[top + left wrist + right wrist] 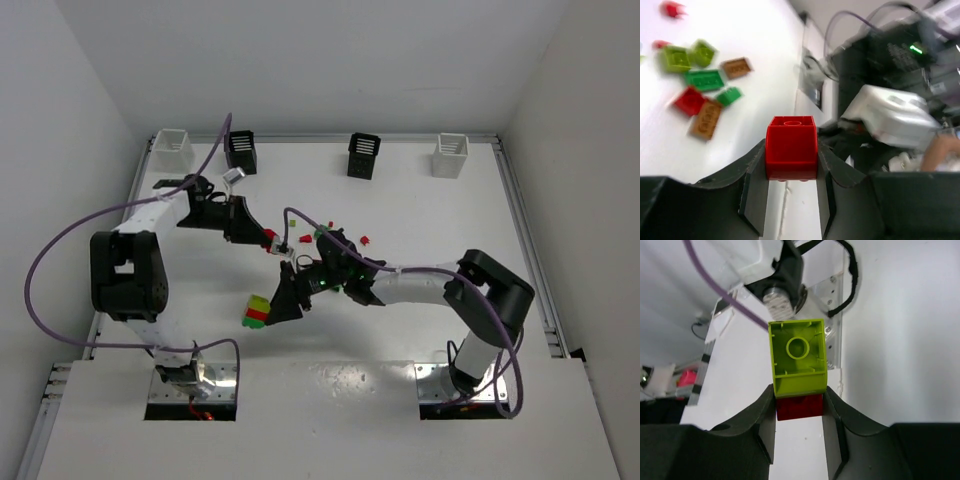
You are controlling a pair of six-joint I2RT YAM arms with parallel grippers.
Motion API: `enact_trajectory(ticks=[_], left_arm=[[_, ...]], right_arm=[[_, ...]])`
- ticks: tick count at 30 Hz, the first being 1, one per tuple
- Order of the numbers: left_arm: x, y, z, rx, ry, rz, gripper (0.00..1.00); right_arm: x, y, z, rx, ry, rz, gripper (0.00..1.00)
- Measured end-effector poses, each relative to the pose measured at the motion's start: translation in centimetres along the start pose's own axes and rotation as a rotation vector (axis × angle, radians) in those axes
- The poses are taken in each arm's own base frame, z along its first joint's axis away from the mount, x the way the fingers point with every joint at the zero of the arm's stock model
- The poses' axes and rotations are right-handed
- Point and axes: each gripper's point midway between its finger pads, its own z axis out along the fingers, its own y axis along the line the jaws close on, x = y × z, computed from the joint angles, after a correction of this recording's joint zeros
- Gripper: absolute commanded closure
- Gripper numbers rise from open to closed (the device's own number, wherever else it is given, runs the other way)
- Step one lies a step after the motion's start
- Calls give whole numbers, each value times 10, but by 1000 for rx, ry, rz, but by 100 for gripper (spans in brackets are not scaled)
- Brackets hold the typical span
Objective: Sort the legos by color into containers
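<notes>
In the left wrist view my left gripper [791, 162] is shut on a red lego [791, 145]; from above, this gripper [268, 240] hangs over the table's middle left. My right gripper [799, 410] is shut on a red brick [799, 406] with a yellow-green brick [797, 356] stuck to it; the top view shows that stack [255, 312] at the gripper [275, 308], near the front. Loose legos lie near the left gripper: yellow-green [677, 57], green [704, 79], orange-brown [736, 67] and red [688, 100]. Along the back edge stand the containers: white [172, 150], black [241, 152], black [363, 155], white [450, 155].
A few small loose bricks [365, 240] lie scattered at the table's centre, behind the right arm [420, 285]. Purple cables [60, 250] loop off both arms. White walls close in the table on the left, back and right.
</notes>
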Motion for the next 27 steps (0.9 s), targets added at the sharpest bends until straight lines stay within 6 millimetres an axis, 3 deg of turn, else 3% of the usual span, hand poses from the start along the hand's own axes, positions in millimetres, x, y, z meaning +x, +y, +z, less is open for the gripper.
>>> enact_trajectory(ticks=[3,6,10,14,17,19,25,27], left_arm=[[3,14,-1,-121,15,-29,97],[20,8,-3,-265,-23,-89,97],[9,7,-9,-431,-99,-71,100],[-4,31,-24,-625,-162,-64,98],[2,57,-34,-788,-160,-72,95],[13,72,-29,-847,-111,-69,94],[49,111,19,-855,116,-78,84],[53,123,31,-871,167,-72,80]], right_arm=[[1,12,-8,-12,21,-59,100],[2,14,-20,5,36,-94,100],[4,7,-34,49,56,-117,100],[7,-9,-48,126,77,-117,100],[11,-25,-63,203,86,-110,100],[14,-35,-73,252,91,-104,100],[22,-59,-102,382,106,-81,100],[25,-63,-112,421,112,-70,100]])
